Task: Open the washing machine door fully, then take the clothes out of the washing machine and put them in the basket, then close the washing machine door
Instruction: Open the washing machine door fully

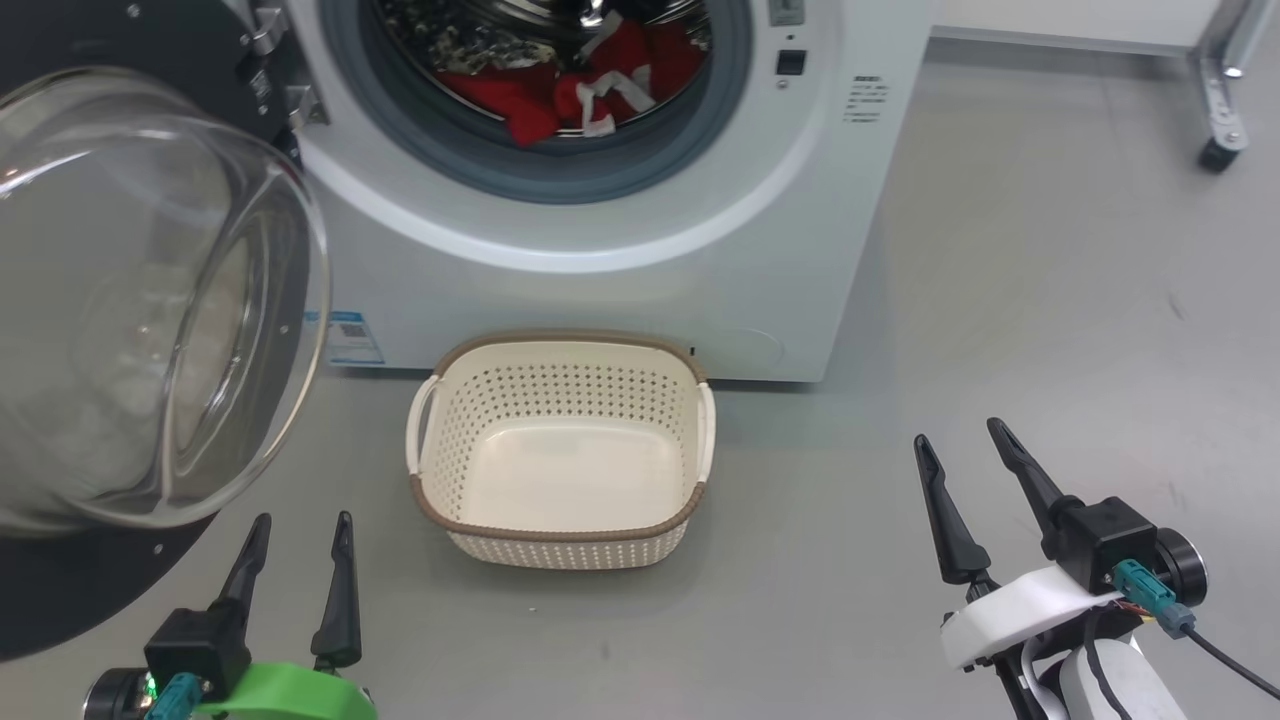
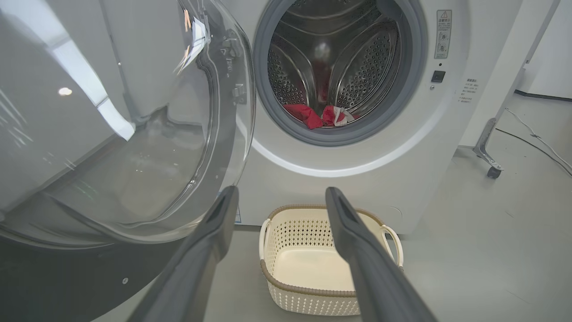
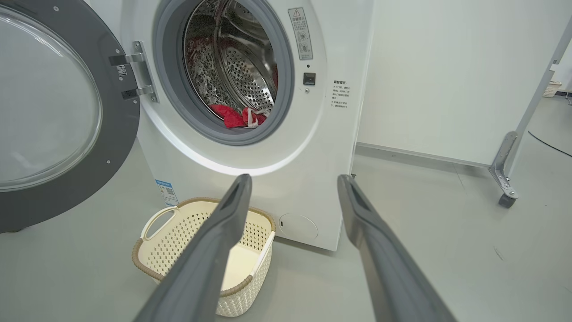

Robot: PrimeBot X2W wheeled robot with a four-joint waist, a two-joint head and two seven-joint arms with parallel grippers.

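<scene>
The washing machine is standing on the grey floor with its drum mouth facing the robot. The washing machine door is hanging swung wide off the hinges on the machine's left edge, as the robot faces it, with its clear glass bowl bulging toward the robot. The clothes are lying inside the machine's drum, bunched red and white at the bottom just behind the grey seal. The basket is sitting on the floor directly in front of the machine, below the drum mouth and close to the front panel. The left claw is hovering in front of the machine, below the swung-out door, its two fingers spread apart and gripping nothing. The right claw is hovering in front of the machine's right corner, to the right of the basket, its fingers likewise spread wide and holding nothing.
</scene>
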